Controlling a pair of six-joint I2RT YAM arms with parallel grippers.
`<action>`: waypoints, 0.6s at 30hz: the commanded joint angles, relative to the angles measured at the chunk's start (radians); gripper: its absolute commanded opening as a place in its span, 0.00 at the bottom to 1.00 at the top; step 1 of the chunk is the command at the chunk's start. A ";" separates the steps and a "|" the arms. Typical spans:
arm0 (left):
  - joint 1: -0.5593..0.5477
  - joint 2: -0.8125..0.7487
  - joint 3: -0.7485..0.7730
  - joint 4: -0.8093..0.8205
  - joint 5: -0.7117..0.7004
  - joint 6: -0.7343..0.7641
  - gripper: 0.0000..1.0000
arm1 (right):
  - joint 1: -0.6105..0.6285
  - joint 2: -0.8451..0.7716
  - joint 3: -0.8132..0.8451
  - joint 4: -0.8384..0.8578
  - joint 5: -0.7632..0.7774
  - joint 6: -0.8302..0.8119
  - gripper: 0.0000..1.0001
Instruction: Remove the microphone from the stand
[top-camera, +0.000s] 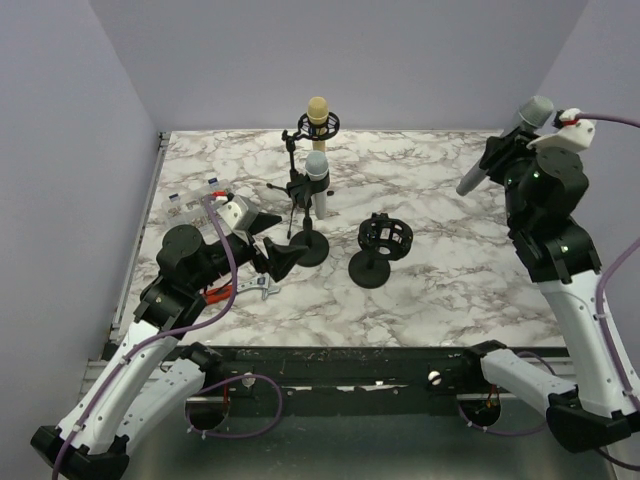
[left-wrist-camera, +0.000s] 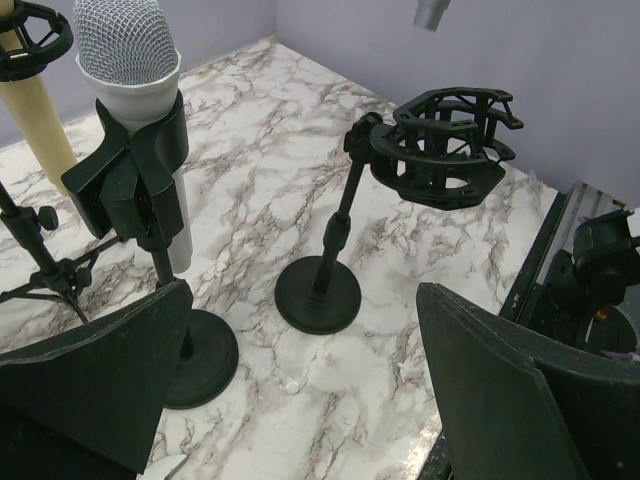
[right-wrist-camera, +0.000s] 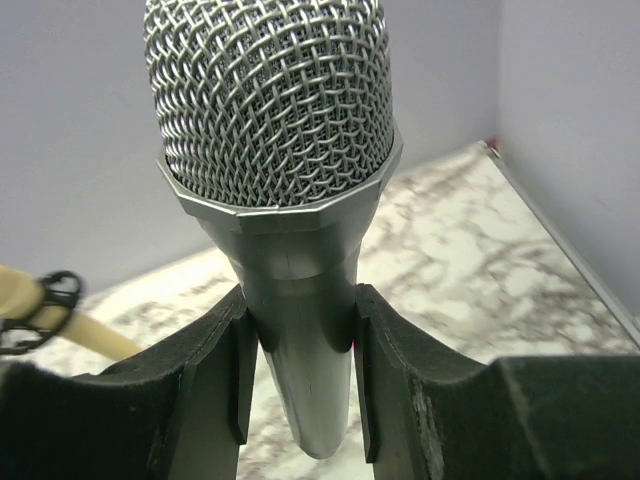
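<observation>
Holding the mic (top-camera: 505, 145) pinched at its neck, upper right, the right gripper (right-wrist-camera: 300, 380) should lower it gently, well apart from the centre stand (top-camera: 383, 245). The left gripper (top-camera: 275, 240) gapes wide.

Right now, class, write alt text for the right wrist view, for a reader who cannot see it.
A silver microphone with a mesh head fills the frame, clamped by its handle between two black jaws. Behind it lie a marble table and lilac walls; at the lower left, a cream microphone sits in a black ring holder.
</observation>
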 joint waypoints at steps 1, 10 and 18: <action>-0.010 -0.016 0.032 -0.009 0.004 0.017 0.98 | 0.003 0.091 -0.068 -0.050 0.179 -0.034 0.13; -0.021 -0.026 0.032 -0.016 -0.008 0.025 0.99 | 0.001 0.410 -0.011 -0.091 0.212 -0.022 0.10; -0.049 -0.018 0.031 -0.020 -0.021 0.031 0.99 | -0.012 0.720 0.125 -0.015 0.140 -0.083 0.08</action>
